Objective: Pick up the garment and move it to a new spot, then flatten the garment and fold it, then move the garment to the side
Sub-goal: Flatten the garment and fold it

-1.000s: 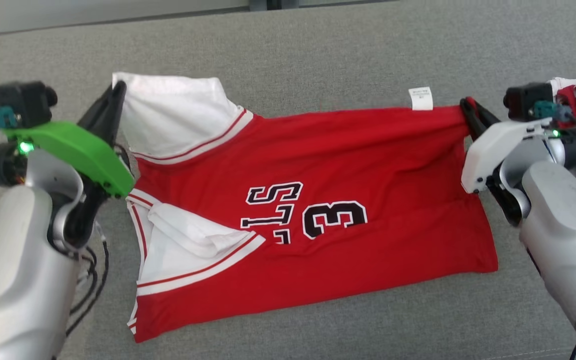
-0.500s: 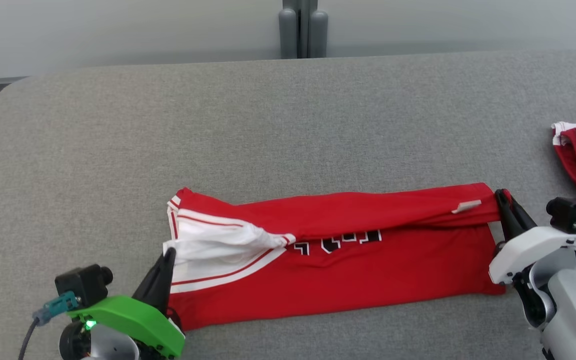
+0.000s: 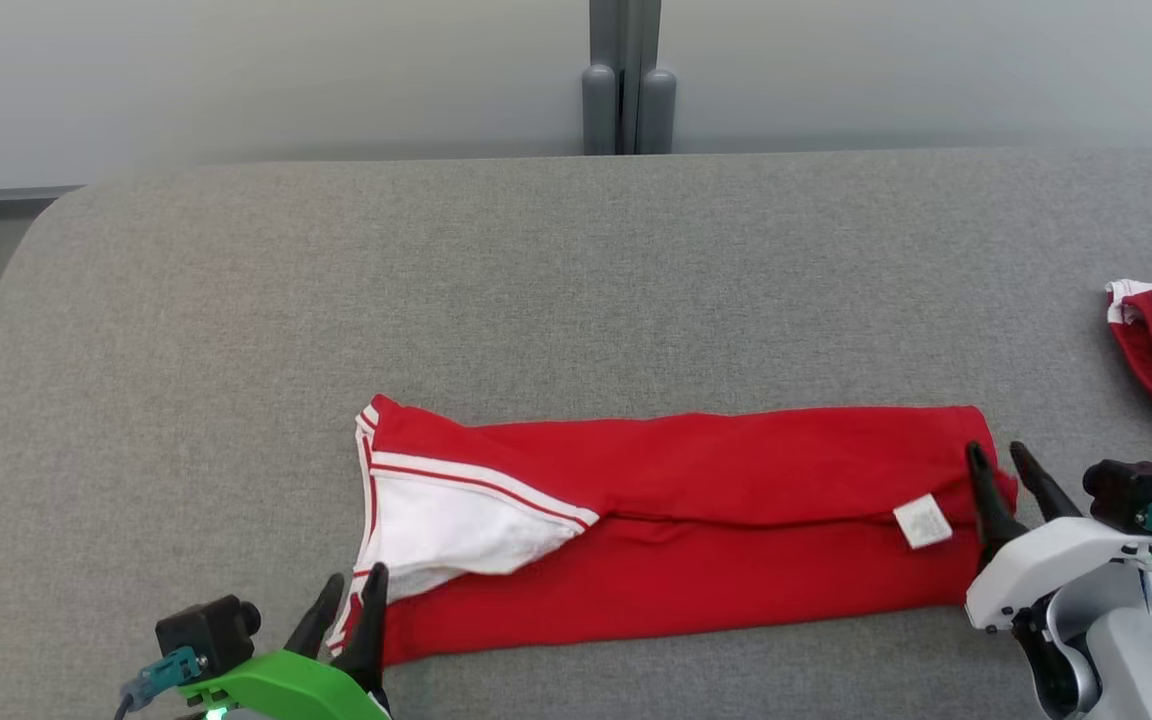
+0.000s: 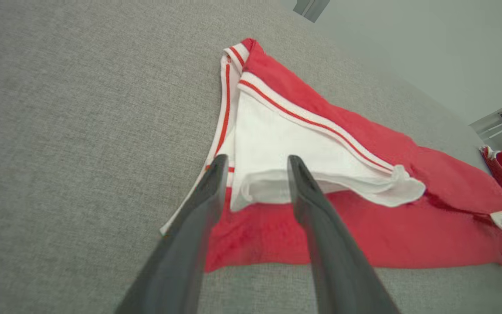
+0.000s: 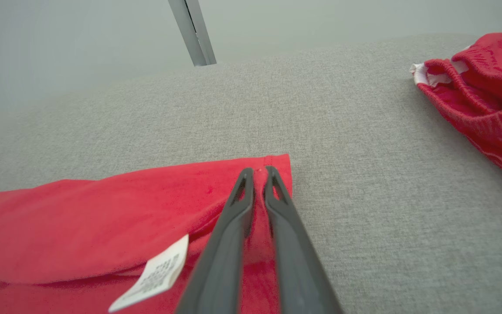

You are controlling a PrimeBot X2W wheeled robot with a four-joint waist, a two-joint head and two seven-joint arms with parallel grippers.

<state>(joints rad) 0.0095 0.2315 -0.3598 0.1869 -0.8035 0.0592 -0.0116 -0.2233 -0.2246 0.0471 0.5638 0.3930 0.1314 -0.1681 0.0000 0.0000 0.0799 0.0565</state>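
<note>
1. Low at the near-left corner of the jersey (image 3: 736, 470): left gripper (image 3: 356, 574), fingers pointing away, parted, holding nothing.
2. At the jersey's right end: right gripper (image 3: 994, 448), fingers narrowly parted (cloth beneath, not pinched).
3. The jersey lies folded lengthwise on the grey cushion (image 3: 536, 280), near centre.
4. Half a second ago both claws pinched the folded edge; both have now let go.

Bright, soft, even light with no glare. The garment (image 3: 736, 500) casts only a thin, faint shadow along its near edge on the cushion (image 3: 536, 280). The head view is sharp. Both wrist views bow toward their edges, and the fingers (image 4: 181, 244) blur close to the lens.
</note>
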